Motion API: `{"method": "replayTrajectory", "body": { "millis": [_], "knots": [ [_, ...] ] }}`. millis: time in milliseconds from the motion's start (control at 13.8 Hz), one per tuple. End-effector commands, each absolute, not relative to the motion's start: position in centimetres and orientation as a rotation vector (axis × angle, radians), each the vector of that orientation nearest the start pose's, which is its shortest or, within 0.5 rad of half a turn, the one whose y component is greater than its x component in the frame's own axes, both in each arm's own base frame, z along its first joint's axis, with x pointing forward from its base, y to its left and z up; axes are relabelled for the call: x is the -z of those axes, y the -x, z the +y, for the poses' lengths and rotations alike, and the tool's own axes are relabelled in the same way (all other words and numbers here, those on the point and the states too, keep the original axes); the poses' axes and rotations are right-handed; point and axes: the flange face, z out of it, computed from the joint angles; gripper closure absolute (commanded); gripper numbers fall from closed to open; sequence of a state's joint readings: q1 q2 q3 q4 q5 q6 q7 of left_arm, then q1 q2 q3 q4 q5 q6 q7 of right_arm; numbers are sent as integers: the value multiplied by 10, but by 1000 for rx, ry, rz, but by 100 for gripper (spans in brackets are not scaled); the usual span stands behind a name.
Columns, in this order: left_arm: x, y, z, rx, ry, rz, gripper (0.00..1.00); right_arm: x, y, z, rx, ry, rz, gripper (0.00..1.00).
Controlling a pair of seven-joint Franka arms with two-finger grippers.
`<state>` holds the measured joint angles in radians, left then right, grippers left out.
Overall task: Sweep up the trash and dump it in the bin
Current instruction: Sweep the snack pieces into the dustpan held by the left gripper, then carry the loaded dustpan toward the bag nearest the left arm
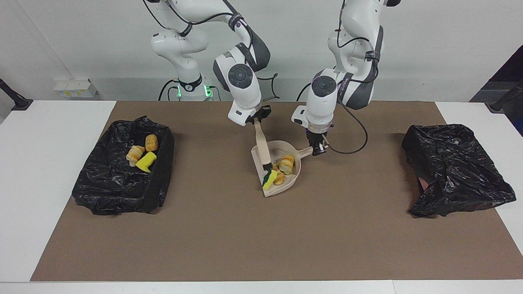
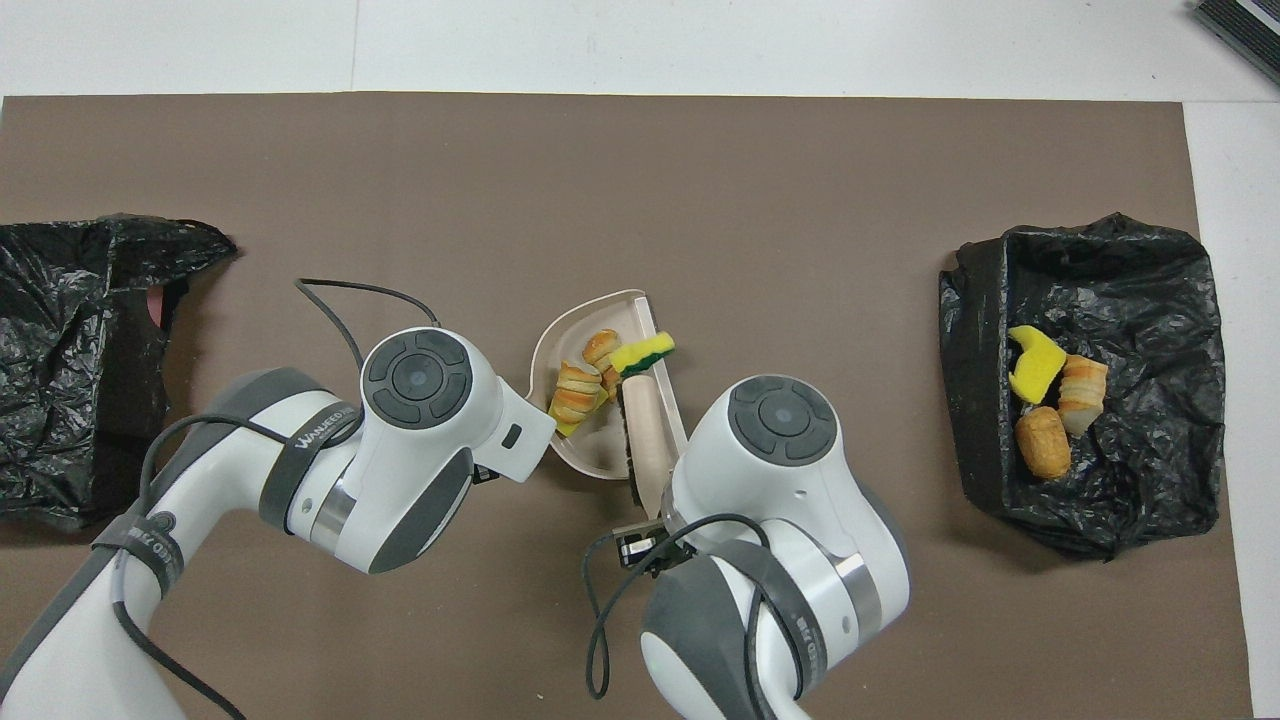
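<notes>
The open bin (image 1: 122,183) at the right arm's end of the table holds three pieces: two bread lumps and one yellow sponge chunk. The right gripper (image 1: 256,121) is closed tight on the handle of the one brush (image 1: 262,149). The bristles press a green-backed sponge (image 1: 269,179) inside the mouth of the one pan (image 1: 257,158), mid-table. Two bread lumps (image 1: 287,162) also lie in the pan. A yellow scrap beside them may be a fourth piece; that cannot be told. The left gripper (image 1: 318,150) is clamped on the pan's handle.

The step looks like the end of the sweep. To do it well, the brush should pin the sponge deep in the pan. The left arm should tip the mouth upward before carrying, so nothing rolls out. A second bin (image 1: 453,171), crumpled, sits at the left arm's end, its inside hidden.
</notes>
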<state>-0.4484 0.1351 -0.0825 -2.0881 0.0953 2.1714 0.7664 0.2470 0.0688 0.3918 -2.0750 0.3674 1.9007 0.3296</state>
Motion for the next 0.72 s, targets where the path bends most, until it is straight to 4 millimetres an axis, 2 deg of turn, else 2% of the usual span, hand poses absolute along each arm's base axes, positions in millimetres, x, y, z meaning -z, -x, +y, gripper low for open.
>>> {"method": "replayTrajectory", "body": {
  "millis": [0,361,434,651],
  "knots": [
    [-355,-492,-266,-36,2425,1891,100,-395,-377,342,-603,2825,-111,100],
    [-353,-505,-250,-20,2478,1852,100,-406,-348,379,-645,2787,16,100],
    [-350,-510,-242,-19,2514,1831,100,-408,-345,384,-647,2767,42,100],
    [-350,-514,-238,24,2567,1867,100,-412,-336,394,-663,2728,64,100]
  ]
}}
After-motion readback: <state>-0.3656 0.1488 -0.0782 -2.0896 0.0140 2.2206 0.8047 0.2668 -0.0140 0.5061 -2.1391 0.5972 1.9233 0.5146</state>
